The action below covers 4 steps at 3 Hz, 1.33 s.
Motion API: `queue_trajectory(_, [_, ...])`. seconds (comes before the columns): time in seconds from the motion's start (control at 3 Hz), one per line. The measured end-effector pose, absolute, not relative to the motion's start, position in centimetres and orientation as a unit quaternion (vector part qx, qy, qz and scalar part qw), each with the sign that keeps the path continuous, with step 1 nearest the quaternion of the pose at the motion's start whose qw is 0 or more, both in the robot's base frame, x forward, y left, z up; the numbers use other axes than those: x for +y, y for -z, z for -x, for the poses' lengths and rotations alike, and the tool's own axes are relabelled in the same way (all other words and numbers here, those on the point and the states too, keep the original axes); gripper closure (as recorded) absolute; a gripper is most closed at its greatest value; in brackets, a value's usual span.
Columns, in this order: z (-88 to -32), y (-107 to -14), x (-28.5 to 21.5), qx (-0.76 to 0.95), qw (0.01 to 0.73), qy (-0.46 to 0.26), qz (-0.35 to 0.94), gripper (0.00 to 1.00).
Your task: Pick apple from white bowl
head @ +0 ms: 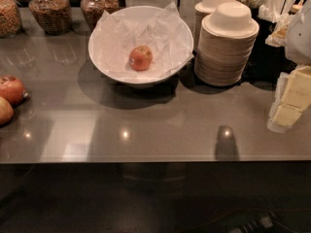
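The apple point(141, 58) is small, round and orange-red, with a white sticker on its left side. It lies in the middle of the large white bowl point(112, 68), on crinkled white paper. The bowl stands at the back centre of the grey counter. My gripper point(290, 100) shows as pale yellowish blocks under a white arm part at the right edge of the view. It hangs over the counter's right end, well right of the bowl and nearer the front. It holds nothing that I can see.
Two stacks of beige paper bowls point(227, 45) stand right beside the white bowl. Two darker red apples point(9, 90) lie at the left edge. Glass jars point(48, 11) line the back left. Cutlery and napkins point(267, 1) are at the back right. The counter's front edge point(155, 160) runs across the view.
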State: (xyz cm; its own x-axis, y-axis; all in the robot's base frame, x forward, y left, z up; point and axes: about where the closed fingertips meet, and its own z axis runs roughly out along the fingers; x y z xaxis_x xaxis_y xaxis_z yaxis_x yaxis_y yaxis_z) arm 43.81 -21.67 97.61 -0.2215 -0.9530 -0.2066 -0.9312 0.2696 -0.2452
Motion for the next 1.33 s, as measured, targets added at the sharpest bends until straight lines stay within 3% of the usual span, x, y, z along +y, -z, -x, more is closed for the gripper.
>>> queue_trajectory(0.67, [-44.2,-97.8,-21.4,0.778,0.169,0.035,0.604,0.00])
queue_trajectory(1.33, [-50.0,-98.8,-15.6,0.729,0.288,-0.009,0.621,0.00])
